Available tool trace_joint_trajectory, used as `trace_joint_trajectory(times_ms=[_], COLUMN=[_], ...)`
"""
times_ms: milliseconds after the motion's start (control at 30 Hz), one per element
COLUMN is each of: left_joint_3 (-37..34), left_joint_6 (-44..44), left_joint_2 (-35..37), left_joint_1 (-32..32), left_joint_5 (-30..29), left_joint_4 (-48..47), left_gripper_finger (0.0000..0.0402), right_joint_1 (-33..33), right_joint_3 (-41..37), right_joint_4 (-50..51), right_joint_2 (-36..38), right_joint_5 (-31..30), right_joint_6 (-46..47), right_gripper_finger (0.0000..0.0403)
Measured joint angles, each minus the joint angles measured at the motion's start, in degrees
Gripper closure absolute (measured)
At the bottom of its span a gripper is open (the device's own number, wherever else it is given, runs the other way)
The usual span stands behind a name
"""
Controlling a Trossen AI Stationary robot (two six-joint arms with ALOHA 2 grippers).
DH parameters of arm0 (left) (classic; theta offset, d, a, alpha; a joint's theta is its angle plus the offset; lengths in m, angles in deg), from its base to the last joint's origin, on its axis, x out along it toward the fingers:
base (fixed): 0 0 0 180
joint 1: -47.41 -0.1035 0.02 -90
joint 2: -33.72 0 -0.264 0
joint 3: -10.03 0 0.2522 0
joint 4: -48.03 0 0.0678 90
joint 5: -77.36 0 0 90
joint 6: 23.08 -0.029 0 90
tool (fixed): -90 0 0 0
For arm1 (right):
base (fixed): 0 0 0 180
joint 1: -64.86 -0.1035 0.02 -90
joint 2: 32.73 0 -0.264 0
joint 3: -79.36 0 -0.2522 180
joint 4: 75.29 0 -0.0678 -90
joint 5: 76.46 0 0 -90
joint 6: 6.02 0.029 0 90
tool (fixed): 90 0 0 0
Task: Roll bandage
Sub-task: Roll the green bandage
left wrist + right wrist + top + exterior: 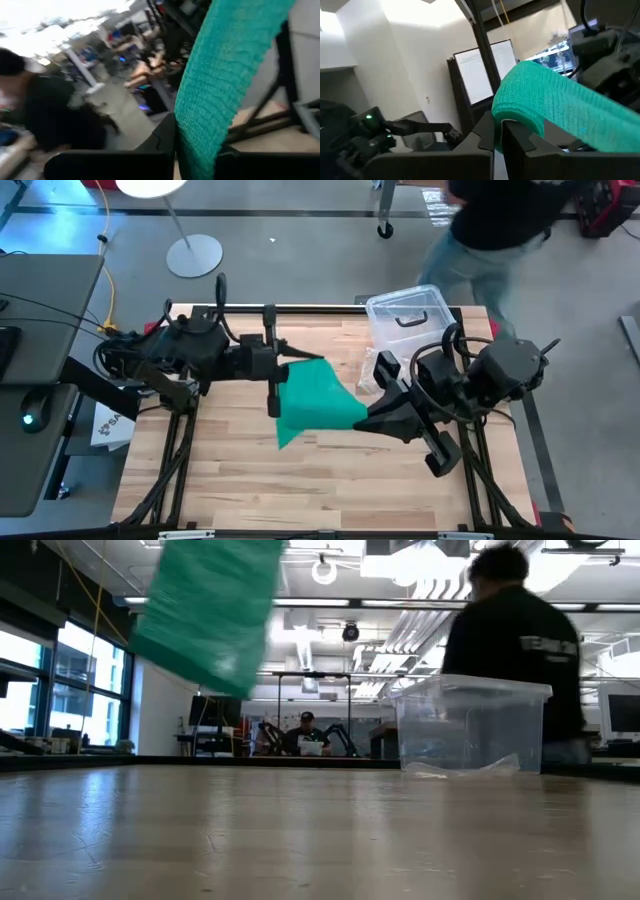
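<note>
Bandage [318, 402] hanging in air above middle of table [250, 480], green strip stretching between our two grippers. We are pinching one end with left gripper [175, 150], jaws squeezing together on cloth. We are pinching other end with right gripper [498, 131], jaws tight on fold. Clear box [410, 315] sitting at far right of table. Person [520, 650] standing behind box.

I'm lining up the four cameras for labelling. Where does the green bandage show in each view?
High view: bandage at table centre, stretched between the two arms.
Low view: bandage hanging in the upper left, above the tabletop.
Left wrist view: bandage running up from the left gripper, shut on it.
Right wrist view: bandage draped from the right gripper, shut on it.
Shared landmark: clear plastic box, in the high and low views only.
</note>
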Motion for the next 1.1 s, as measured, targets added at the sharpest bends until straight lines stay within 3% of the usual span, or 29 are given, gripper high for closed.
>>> trace_joint_trajectory(times_ms=[200, 467, 567, 733, 933, 1100], left_joint_3=[0.0, 0.0, 0.0, 0.0, 0.0, 0.0], left_joint_6=[7.7, 18.2, 21.5, 25.9, 27.5, 29.6], left_joint_2=[0.0, 0.0, -0.3, -0.7, -0.6, -0.6], left_joint_1=[1.2, 3.1, 2.9, 2.9, 1.8, 0.2], left_joint_5=[10.3, 16.3, 20.8, 22.8, 22.2, 22.3], left_joint_4=[-2.1, -2.4, -2.4, -3.2, -13.6, -21.4], left_gripper_finger=[0.0401, 0.0396, 0.0368, 0.0296, 0.0223, 0.0193], right_joint_1=[-0.2, -0.2, -0.2, -0.1, -1.5, -3.0], right_joint_3=[0.0, 0.1, 0.1, 0.1, 0.1, 0.1], right_joint_4=[-0.3, 4.6, 6.9, 9.4, 8.8, 9.0], right_joint_2=[0.1, 0.7, 0.7, 0.7, 0.7, 0.7], right_joint_5=[-6.4, -17.9, -19.1, -22.1, -26.7, -26.7], right_joint_6=[-5.6, -8.9, -9.3, -9.8, -14.2, -14.3], right_gripper_finger=[0.0399, 0.0399, 0.0399, 0.0399, 0.0399, 0.0399])
